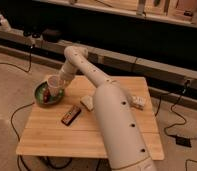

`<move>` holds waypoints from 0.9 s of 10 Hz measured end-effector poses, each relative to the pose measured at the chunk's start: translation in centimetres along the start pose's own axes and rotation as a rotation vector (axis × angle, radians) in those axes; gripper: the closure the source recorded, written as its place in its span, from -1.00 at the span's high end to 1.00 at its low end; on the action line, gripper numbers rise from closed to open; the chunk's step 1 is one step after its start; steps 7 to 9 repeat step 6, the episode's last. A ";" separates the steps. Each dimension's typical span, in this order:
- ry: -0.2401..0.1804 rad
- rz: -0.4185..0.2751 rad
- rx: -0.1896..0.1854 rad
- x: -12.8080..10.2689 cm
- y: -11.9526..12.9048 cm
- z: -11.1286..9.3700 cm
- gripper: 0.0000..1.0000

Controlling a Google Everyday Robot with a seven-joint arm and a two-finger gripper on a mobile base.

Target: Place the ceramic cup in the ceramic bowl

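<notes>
The white ceramic cup (54,84) is upright at the end of my arm, over the right part of the green ceramic bowl (42,100). The bowl sits at the table's far left corner and has a small reddish item (46,94) inside. My gripper (60,83) is at the cup's right side, opening, reaching down from the elbow (74,53). Whether the cup's base touches the bowl is hidden.
A flat dark rectangular bar (71,115) lies on the wooden table (52,140) in front of the bowl. A tan block (87,102) sits next to my arm and a white packet (138,102) is at the right. Cables run on the floor.
</notes>
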 end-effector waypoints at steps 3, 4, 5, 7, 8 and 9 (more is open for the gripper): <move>0.007 -0.003 -0.009 0.2 -0.1 0.2 0.60; 0.007 -0.001 -0.009 0.2 0.0 0.1 0.60; 0.008 -0.001 -0.010 0.2 0.1 0.1 0.60; 0.007 0.000 -0.011 0.2 0.1 0.1 0.60; 0.007 0.000 -0.011 0.2 0.1 0.1 0.60; 0.007 0.000 -0.011 0.2 0.1 0.1 0.60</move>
